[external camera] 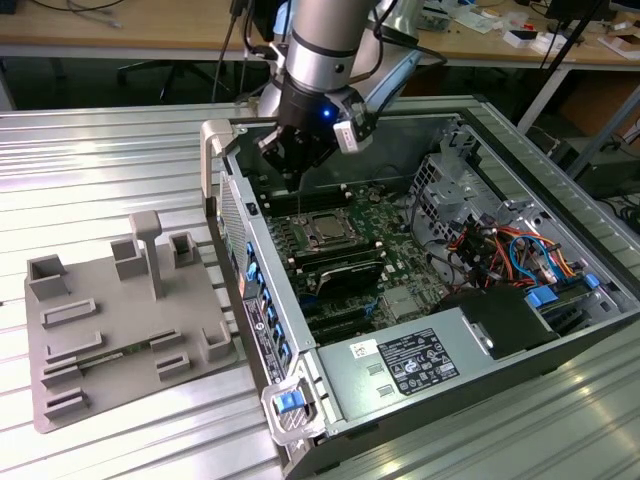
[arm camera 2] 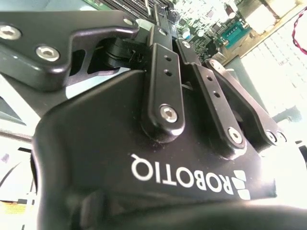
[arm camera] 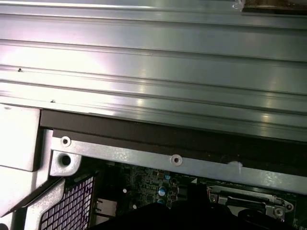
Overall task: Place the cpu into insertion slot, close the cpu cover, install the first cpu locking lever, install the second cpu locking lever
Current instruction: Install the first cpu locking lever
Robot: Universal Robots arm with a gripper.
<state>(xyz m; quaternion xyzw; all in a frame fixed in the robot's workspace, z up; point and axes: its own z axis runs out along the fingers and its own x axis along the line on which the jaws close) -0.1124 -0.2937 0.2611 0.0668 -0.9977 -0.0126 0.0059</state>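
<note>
In the exterior view the cpu (external camera: 326, 231) shows as a small silver-grey square lying flat in the insertion slot (external camera: 309, 240) on the green motherboard (external camera: 385, 225). A silvery frame, the cpu cover (external camera: 326, 216), rims the chip; I cannot tell whether it is latched. A thin silvery rod (external camera: 301, 200) runs from the socket's edge up toward my gripper (external camera: 296, 176). The gripper hangs over the case, just above and behind the socket, toward the exterior view's left. Its black housing (arm camera 2: 120, 143) and link bars sit close in the second wrist view.
The open computer case (external camera: 250, 240) lies on a ribbed metal table (arm camera: 153, 62). Black memory slots (external camera: 345, 268), a power supply (external camera: 420, 362) and orange and blue cables (external camera: 515, 250) crowd the inside. A grey fixture plate (external camera: 110, 330) with upright posts stands at the exterior view's left.
</note>
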